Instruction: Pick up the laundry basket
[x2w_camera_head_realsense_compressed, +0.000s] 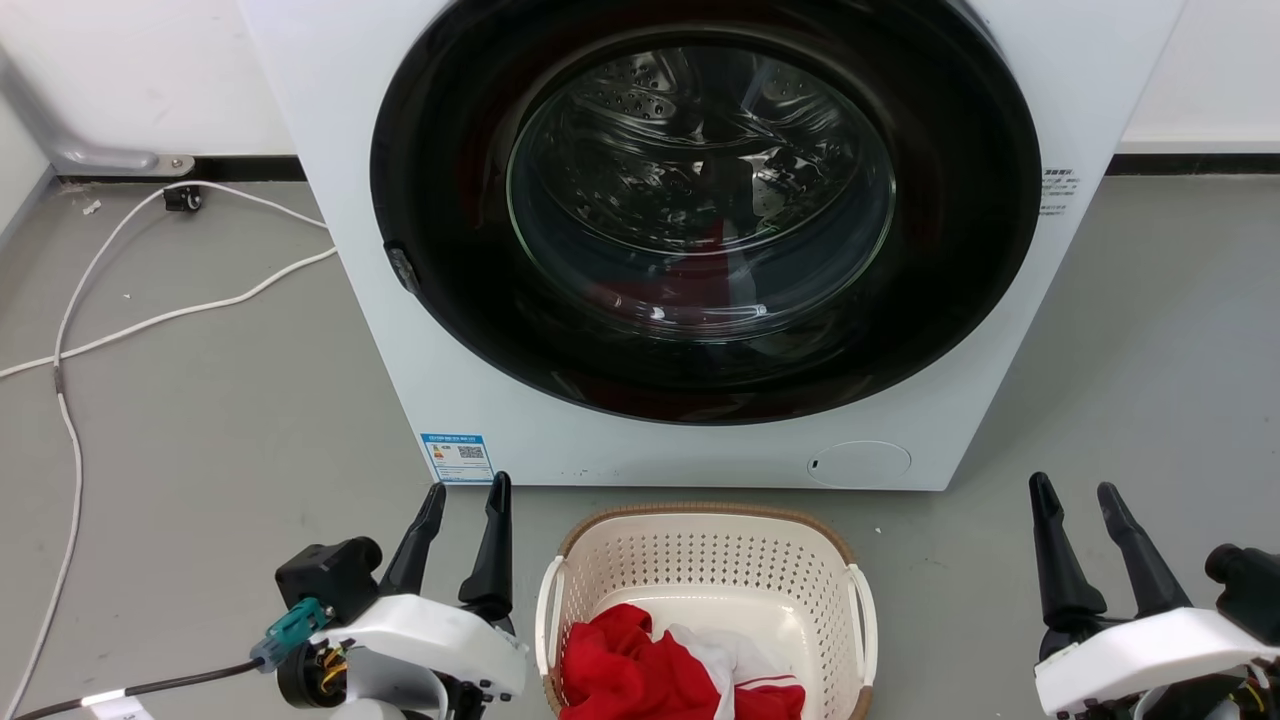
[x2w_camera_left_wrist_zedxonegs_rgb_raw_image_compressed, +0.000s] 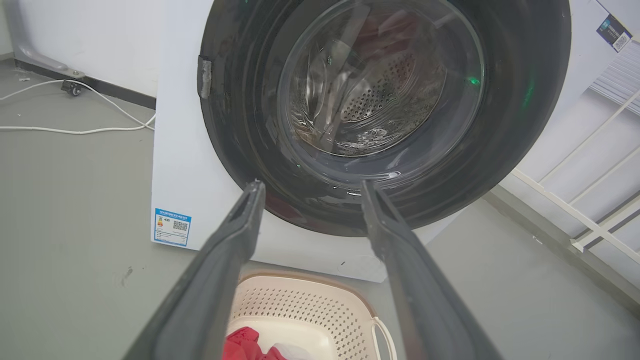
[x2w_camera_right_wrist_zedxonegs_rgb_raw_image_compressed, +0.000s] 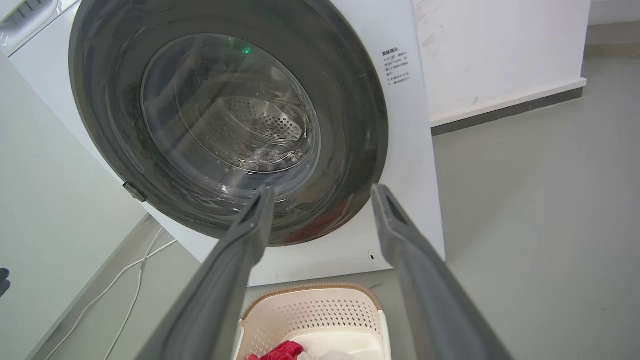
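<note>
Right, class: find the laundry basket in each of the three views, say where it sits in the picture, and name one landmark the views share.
Head view: the laundry basket sits bottom centre, between the left gripper and the right gripper.
Left wrist view: the laundry basket is bottom centre, cut off by the lower edge.
Right wrist view: the laundry basket is bottom centre, likewise cut off.
Shared landmark: the round washer door, just above the basket in every view.

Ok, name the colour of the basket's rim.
The laundry basket has a brown, woven-look rim; clearest in head view.
</note>
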